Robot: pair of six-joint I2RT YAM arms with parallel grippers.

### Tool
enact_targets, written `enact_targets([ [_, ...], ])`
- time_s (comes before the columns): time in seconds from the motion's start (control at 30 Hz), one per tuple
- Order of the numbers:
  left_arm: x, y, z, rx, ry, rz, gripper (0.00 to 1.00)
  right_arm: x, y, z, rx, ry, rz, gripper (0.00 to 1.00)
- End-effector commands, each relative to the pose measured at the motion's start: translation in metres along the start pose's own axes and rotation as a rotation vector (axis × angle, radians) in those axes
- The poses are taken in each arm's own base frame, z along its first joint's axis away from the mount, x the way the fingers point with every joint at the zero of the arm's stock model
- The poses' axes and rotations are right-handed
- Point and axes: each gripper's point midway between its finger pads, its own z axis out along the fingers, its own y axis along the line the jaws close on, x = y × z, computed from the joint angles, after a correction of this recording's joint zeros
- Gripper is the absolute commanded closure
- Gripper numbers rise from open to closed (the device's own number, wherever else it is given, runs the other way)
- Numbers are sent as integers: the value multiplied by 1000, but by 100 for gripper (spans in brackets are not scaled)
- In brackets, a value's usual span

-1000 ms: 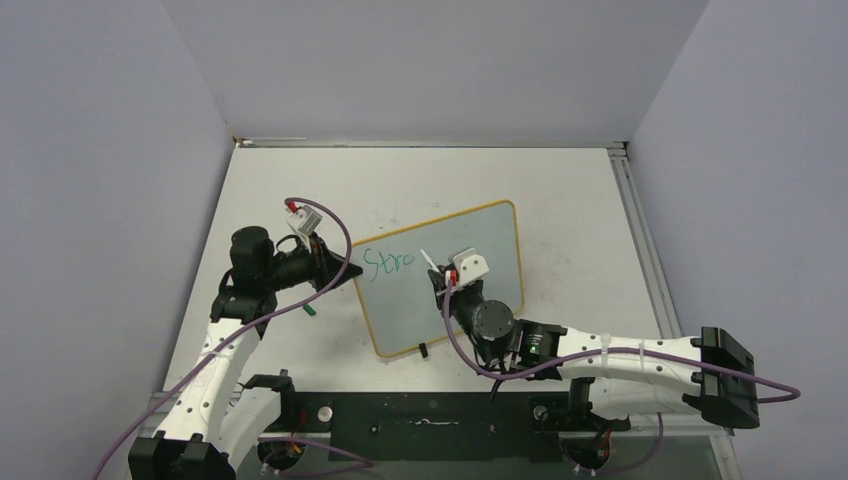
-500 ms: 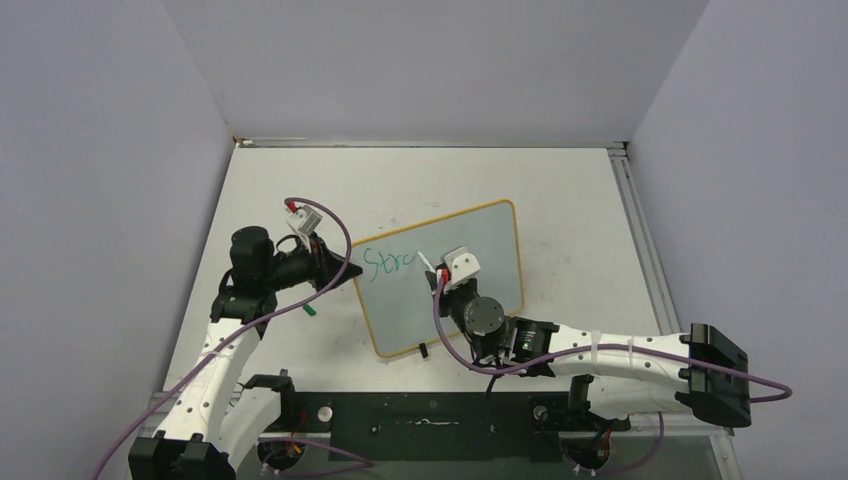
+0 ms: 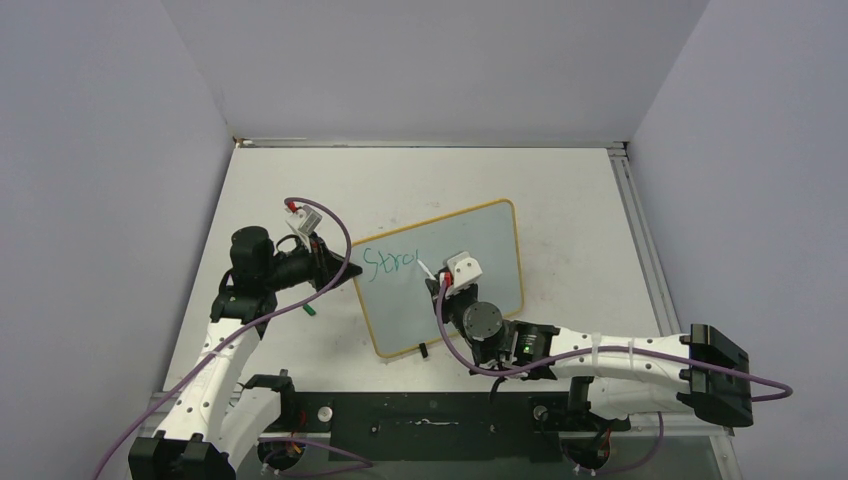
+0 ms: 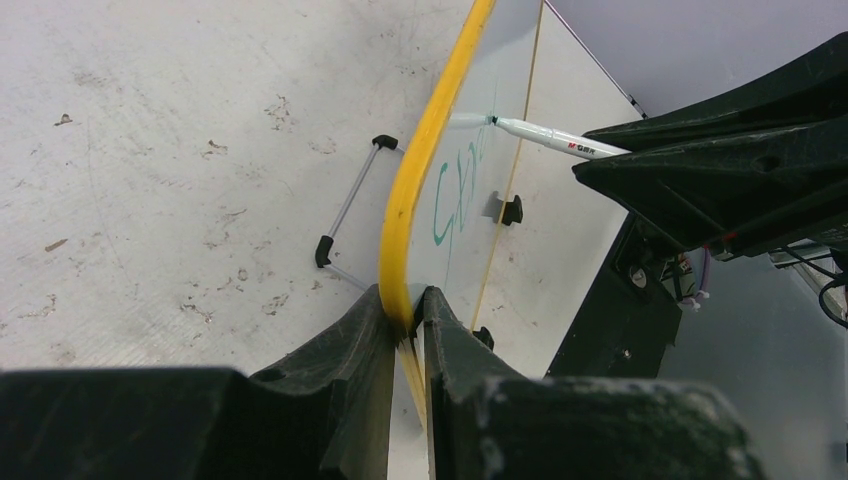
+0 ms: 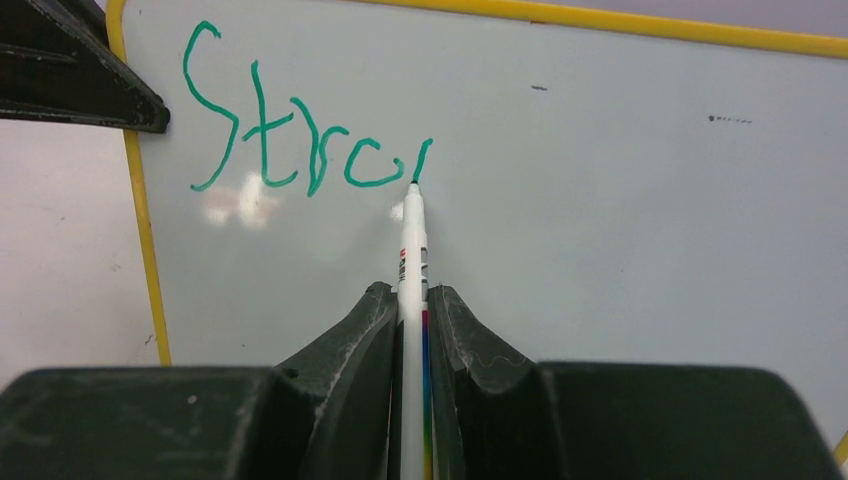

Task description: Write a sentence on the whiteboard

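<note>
The whiteboard point(image 3: 485, 250), pale grey with a yellow frame, lies tilted on the table. My left gripper point(image 3: 347, 271) is shut on its left edge; the left wrist view shows both fingers pinching the yellow frame point(image 4: 428, 140) at the gripper point(image 4: 405, 305). The sentence point(image 5: 290, 130) in green reads "Stro" plus a short fresh stroke, also visible from above as the sentence point(image 3: 388, 261). My right gripper point(image 5: 412, 300) is shut on a white marker point(image 5: 412, 240), whose tip touches the board at the end of that stroke. From above, the right gripper point(image 3: 438, 280) hovers over the board's middle.
A green marker cap point(image 3: 310, 310) lies on the table left of the board. A black clip point(image 3: 423, 350) sticks out at the board's near edge. A thin wire bracket point(image 4: 350, 205) with black ends lies beside the frame. Grey walls enclose the table.
The marker tip has moved down, adding a short stroke after "Stro". The right arm shifted slightly toward the near edge. The left arm has stayed still.
</note>
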Motion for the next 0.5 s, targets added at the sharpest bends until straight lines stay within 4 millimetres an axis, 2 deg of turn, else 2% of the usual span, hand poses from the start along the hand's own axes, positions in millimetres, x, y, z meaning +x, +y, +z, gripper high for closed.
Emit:
enact_targets([
  [0.0, -5, -4, -1, 18, -13, 46, 100, 14, -5, -5, 18, 35, 10, 95],
  [0.47, -5, -4, -1, 17, -12, 44, 100, -21, -8, 6, 65, -68, 4, 95],
])
